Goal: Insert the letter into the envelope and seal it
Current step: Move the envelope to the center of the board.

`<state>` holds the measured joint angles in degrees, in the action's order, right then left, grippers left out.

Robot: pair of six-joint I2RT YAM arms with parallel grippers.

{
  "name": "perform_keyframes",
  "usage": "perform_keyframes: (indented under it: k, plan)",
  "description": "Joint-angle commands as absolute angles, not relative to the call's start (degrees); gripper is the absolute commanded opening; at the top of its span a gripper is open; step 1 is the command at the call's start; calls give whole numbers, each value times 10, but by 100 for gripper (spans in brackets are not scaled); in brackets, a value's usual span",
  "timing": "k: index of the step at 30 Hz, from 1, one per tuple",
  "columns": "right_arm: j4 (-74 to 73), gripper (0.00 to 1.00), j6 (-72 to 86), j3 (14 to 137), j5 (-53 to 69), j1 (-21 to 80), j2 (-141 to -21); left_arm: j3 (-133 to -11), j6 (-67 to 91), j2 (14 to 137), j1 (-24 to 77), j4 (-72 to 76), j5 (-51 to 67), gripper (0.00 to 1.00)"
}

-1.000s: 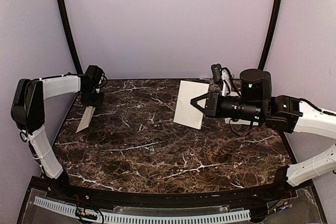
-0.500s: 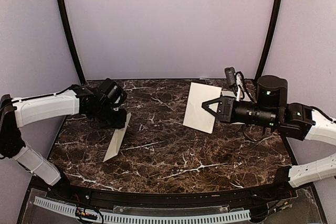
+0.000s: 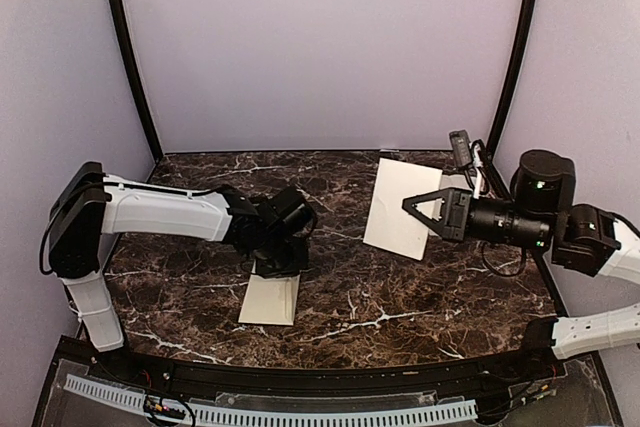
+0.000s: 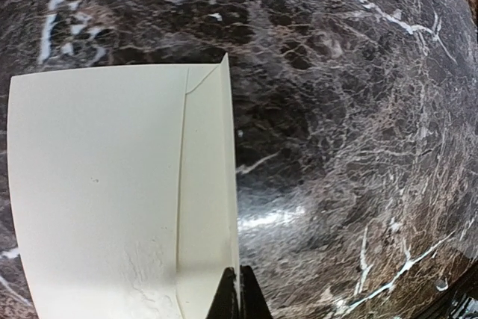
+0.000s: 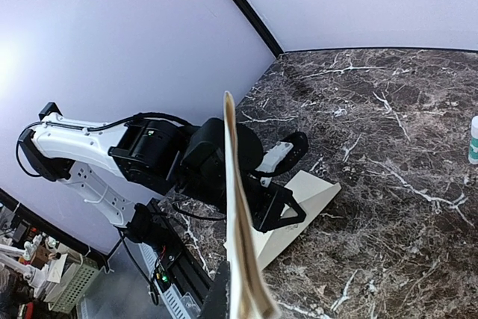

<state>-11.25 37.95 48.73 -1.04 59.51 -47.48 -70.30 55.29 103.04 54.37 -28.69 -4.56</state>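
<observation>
Top external, letter [image 3: 390, 197]: upper right of frame, clamped in the closed right claw [image 3: 408, 206], off the tabletop [image 3: 420, 297].
Lower centre, envelope [image 3: 270, 299]: clamped in the closed left claw [image 3: 280, 269]; its low edge may touch the tabletop.
Relation: letter right of the envelope, well apart; envelope's long axis runs away from its claw.

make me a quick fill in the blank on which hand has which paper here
The left hand is shut on the ____.
The right hand grips the ____.
Neither hand is open: both are ____.
Missing words: envelope; letter; shut.
</observation>
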Motion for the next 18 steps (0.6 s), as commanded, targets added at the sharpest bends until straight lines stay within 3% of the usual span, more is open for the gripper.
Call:
perform_keyframes:
  k: [1, 4, 12, 18]
  plan:
    - [-122, 0, 373, 477, 18, 591, -458, -750, 606, 1055, 570, -248, -68, 0]
    - [-129, 0, 377, 471, 39, 592, -447, -777, 617, 1084, 584, -232, -69, 1]
    - [-165, 0, 388, 451, 48, 591, -399, -822, 630, 1125, 618, -212, -49, 38]
    - [-195, 0, 390, 443, 22, 591, -364, -855, 601, 1117, 628, -202, -48, 54]
